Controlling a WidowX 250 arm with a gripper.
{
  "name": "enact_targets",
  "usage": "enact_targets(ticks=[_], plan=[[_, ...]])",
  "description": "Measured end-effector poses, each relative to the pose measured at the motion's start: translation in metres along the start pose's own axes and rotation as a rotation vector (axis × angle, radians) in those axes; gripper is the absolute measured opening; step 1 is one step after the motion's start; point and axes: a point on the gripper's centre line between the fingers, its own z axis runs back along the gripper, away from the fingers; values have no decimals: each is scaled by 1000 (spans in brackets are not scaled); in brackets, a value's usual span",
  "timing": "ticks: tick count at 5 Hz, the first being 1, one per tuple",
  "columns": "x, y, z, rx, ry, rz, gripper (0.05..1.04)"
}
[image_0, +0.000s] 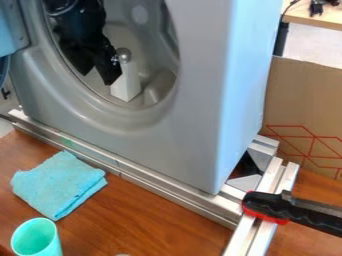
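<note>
So my gripper (100, 73)'s inside the washer (194, 115), right by the white block (125, 86) in there, and I'm open. Block looks stiff, probably light, maybe slick; I'd pinch its upper sides, below the knob (123, 53).

1 cloth (59, 184) lies behind 1 cup (41, 241), before the machine (190, 120); right, on the rails (251, 235), probably 1 clamp (294, 211).

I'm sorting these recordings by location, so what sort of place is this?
Probably a robotics lab or workshop: a black robot arm is partly inside a grey, washer-like housing, with metal rails along its base and a black-and-red clamp on one.
</note>
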Motion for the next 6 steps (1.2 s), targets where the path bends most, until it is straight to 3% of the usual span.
enact_targets(ticks=[4,6], plan=[[21,4,-14,143,43,4,1000],[28,5,-26,108,64,5,1000]])
